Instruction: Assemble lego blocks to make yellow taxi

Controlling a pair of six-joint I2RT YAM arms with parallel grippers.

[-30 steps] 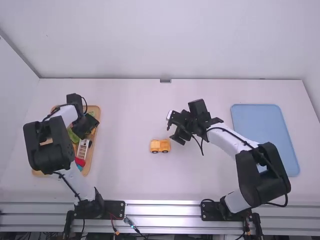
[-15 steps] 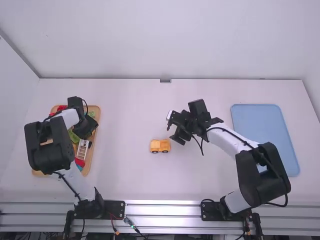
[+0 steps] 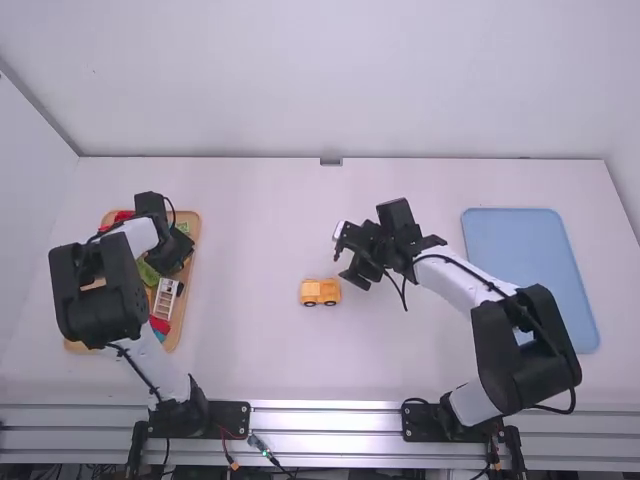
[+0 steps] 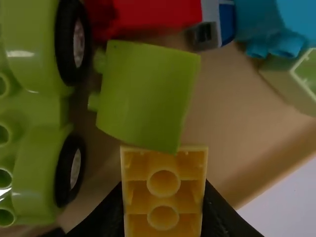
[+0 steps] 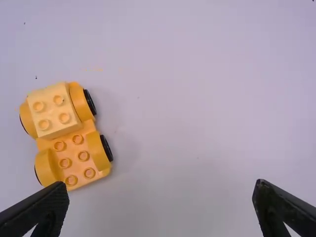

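My left gripper [image 3: 172, 252] is low over the wooden tray at the far left. In the left wrist view, my left gripper [image 4: 164, 210] has its fingers on both sides of a yellow block [image 4: 164, 190] whose hollow underside faces the camera; it is shut on it. A green block [image 4: 145, 94] touches its end. On the mid-table stands a yellow car base [image 3: 321, 292], and in the right wrist view a yellow block [image 5: 53, 111] sits on one end of the car base [image 5: 74, 155]. My right gripper [image 3: 357, 262] is above and right of it; the right gripper [image 5: 162, 205] is open, holding nothing.
The wooden tray [image 3: 175, 327] holds a green wheeled base [image 4: 37, 118], a red block [image 4: 153, 14], a blue block [image 4: 256, 22] and a white ladder-like piece [image 3: 165, 298]. A blue tray [image 3: 530, 260] lies at the right.
Over the wooden tray, the left gripper has shifted slightly, and red blocks at the tray's far end came into view. The right arm and the yellow car have stayed put.
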